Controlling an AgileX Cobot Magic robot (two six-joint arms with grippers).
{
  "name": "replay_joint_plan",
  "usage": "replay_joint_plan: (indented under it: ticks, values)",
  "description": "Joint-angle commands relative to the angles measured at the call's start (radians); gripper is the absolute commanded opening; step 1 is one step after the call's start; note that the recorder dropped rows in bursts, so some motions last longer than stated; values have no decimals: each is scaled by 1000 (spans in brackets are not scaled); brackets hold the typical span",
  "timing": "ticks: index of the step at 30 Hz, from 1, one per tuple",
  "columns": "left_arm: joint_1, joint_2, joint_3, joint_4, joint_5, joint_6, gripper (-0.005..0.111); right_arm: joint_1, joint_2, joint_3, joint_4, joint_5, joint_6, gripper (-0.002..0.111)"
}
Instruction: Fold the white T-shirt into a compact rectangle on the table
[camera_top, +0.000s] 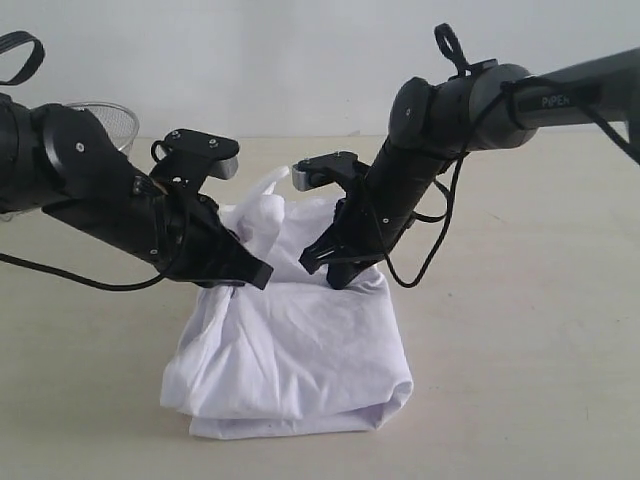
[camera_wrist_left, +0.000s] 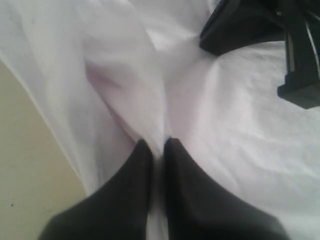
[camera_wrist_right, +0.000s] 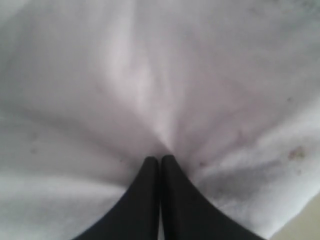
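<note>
We see the white T-shirt (camera_top: 290, 360) lying bunched at the middle of the surface (camera_top: 520, 350). Our left pincer (camera_top: 255, 275) and right pincer (camera_top: 330, 268) each pinch its cloth, fully closed.

My shirt (camera_top: 290, 360) is plain white, with a faint pink cast in its folds and a few small brownish specks near one edge. The table (camera_top: 520, 330) is pale beige with a tiny dark mark or two. My left pincer (camera_top: 260, 277) and my right pincer (camera_top: 325, 270) are matte black, as are the cables (camera_top: 430, 250). The wire basket (camera_top: 118, 122) is silver, the wall (camera_top: 300, 60) off-white.
</note>
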Motion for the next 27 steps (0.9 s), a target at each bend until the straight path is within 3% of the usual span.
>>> replay_joint_plan:
  ticks: [1,11,20,27]
  values:
    - [4,-10,43,5,0,-30,5,-5,18,-2,-11,15,1,0]
    - [11,-11,73,5,-35,-30,5,-5,18,0,-199,31,179,0]
    - [105,-11,73,6,-29,-30,5,-5,18,0,-205,52,188,0]
    - [110,-11,77,27,-6,-30,5,-5,18,0,-205,67,190,0]
